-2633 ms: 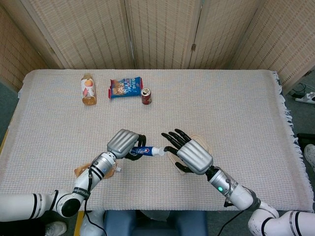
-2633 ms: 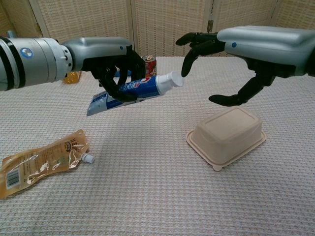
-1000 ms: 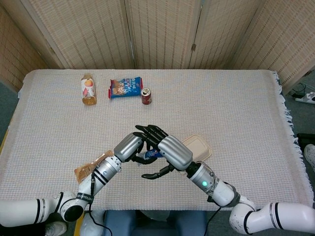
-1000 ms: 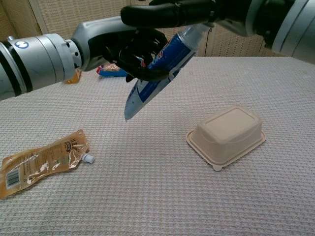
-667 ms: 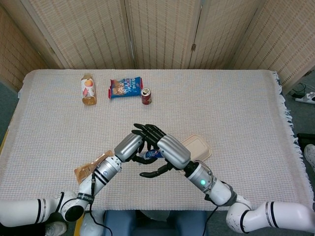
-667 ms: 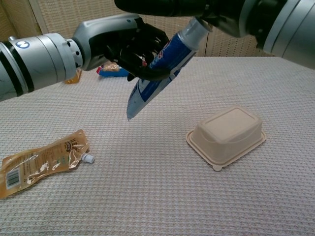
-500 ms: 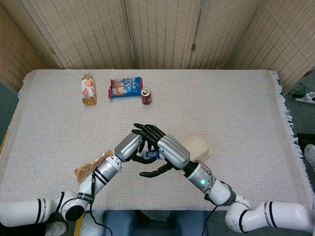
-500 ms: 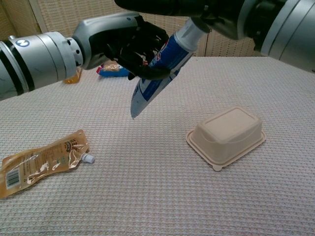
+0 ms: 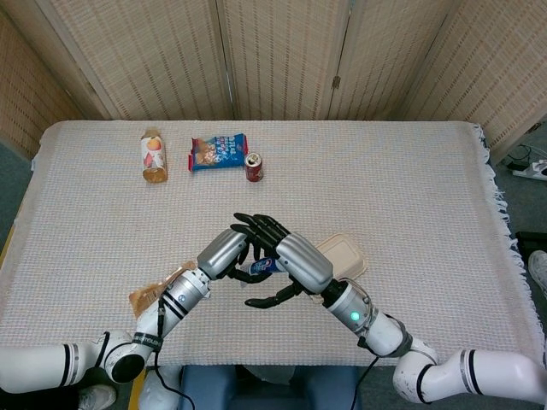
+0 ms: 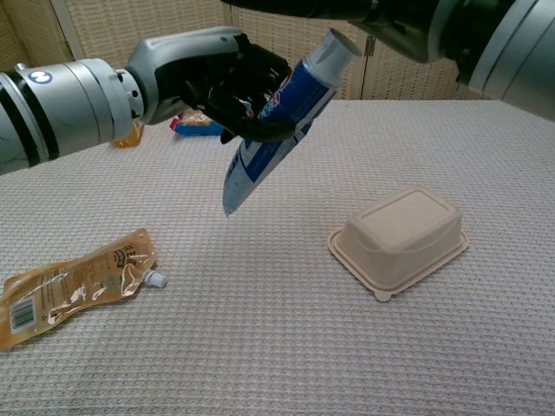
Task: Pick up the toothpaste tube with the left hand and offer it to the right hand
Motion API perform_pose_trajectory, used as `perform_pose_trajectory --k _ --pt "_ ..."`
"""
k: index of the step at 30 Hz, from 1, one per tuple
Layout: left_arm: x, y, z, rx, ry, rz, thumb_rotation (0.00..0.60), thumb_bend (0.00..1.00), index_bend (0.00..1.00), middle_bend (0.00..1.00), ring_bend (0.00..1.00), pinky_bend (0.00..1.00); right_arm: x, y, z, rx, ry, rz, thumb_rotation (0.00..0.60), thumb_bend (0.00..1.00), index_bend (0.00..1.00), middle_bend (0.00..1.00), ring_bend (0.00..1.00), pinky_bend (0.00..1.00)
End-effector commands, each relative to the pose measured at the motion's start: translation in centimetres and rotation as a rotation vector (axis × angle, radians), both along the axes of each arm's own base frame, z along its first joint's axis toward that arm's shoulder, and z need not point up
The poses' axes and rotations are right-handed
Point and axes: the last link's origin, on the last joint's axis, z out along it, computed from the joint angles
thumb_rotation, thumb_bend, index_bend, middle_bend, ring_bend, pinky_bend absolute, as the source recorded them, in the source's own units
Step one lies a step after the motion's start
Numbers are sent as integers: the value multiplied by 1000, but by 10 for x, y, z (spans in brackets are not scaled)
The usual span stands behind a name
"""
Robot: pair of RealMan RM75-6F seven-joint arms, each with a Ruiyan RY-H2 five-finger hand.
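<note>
The blue-and-white toothpaste tube (image 10: 273, 130) hangs in the air, tilted with its white cap up and to the right. My left hand (image 10: 217, 78) grips its middle from the left. In the head view only a small part of the tube (image 9: 263, 266) shows between the two hands. My right hand (image 9: 301, 260) covers the cap end with its fingers spread above and the thumb below, not closed on it. In the chest view the right hand (image 10: 416, 22) hovers just over the cap, which stands free.
A beige lidded container (image 10: 401, 238) sits on the cloth below and right of the hands. A flat tan pouch (image 10: 74, 286) lies at the near left. Far back stand a bottle (image 9: 153, 155), a blue snack pack (image 9: 219, 151) and a red can (image 9: 254, 166).
The hands have come together and the tube has tipped cap-up. In the last half second the right hand lifted a little off the cap, and the tube's tail dipped slightly.
</note>
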Motion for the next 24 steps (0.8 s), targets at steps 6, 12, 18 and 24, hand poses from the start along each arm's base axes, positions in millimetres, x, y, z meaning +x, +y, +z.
perform_pose_trajectory --k 6,12,18,24 --pt "-18 7 -2 8 73 25 600 813 748 801 719 750 -15 -3 21 -58 24 -20 267 203 0 0 0 0" --pt "-45 25 -2 75 244 60 600 816 733 801 702 749 -33 -2 35 -103 69 -38 265 203 0 0 0 0" --pt "-74 42 -2 104 449 141 600 794 662 756 630 679 -52 1 46 -141 118 -53 264 203 0 0 0 0" --pt "-99 54 -3 168 654 205 600 734 532 642 526 585 -72 6 56 -178 176 -71 266 203 0 0 0 0"
